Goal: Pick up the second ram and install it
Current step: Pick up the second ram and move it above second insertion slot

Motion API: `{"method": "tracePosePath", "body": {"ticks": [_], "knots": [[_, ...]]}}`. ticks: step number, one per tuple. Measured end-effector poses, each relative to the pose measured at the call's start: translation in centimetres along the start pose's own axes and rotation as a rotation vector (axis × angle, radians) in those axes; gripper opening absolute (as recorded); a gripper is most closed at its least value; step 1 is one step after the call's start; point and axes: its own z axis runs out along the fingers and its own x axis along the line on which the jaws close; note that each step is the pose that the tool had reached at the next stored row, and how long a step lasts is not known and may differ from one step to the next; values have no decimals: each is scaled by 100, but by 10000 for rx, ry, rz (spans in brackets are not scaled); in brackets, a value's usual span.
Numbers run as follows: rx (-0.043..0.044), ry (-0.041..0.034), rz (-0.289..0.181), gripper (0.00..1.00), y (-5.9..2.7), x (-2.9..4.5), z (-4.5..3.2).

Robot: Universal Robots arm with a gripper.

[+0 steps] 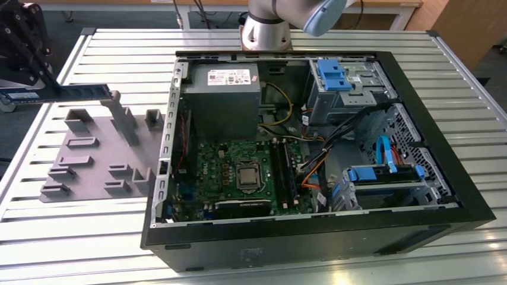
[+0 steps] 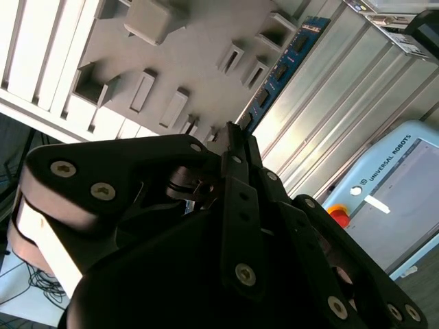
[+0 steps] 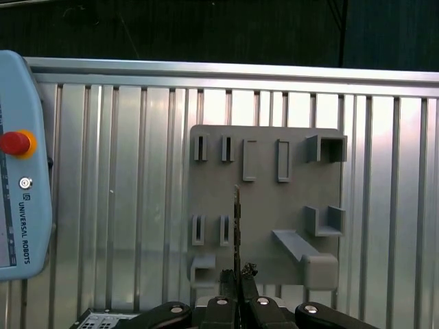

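Hand clamps the second ram edge-on above the grey tray.

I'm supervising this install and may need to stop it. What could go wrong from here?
The gripper holds the ram with a long part sticking out, so it might tilt or slip. That free end hangs close to upright posts on the tray and could catch. Cables beside the memory slots may snag.

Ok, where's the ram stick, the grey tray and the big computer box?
second ram (image 1: 83,91): exterior view, on its blue board, away from the label end.
grey tray (image 1: 103,155): exterior view, on a bare flat part.
computer case (image 1: 317,238): exterior view, on its black wall nearest the camera.
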Motion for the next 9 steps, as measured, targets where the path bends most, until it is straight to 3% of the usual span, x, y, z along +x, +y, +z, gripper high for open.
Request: {"method": "tracePosePath", "body": {"ticks": [9], "knots": [[0,0,0,14,-45,1,1]]}}
